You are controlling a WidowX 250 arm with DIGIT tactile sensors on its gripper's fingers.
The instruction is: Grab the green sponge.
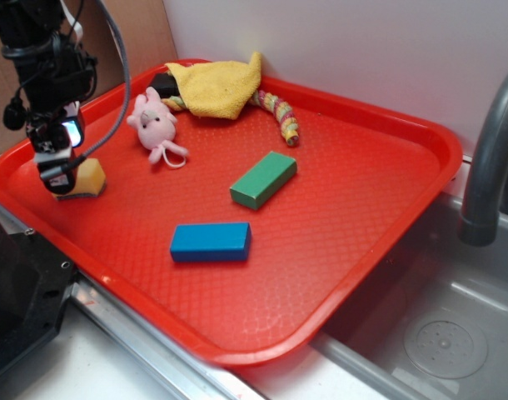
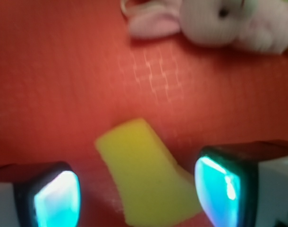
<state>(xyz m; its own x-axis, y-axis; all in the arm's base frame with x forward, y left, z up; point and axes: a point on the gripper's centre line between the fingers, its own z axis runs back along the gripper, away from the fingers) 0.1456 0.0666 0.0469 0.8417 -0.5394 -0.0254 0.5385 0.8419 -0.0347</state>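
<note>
Claw (image 2: 137, 191) wide apart, low over green sponge (image 2: 144, 177), sponge btwn fingers (image 2: 56, 198). Not squeezed yet. Left: close, lift off tray (image 1: 337, 250).

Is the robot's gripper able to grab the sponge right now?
Probably yes. The gripper is open, with a finger on each side of the green sponge, and nothing sits between them. The pink bunny lies apart from it on the red tray.

Red tray (image 1: 387, 217) — sponge (image 1: 86, 179), blocks (image 1: 263, 178), plush (image 1: 154, 125), cloth (image 1: 219, 86).
</note>
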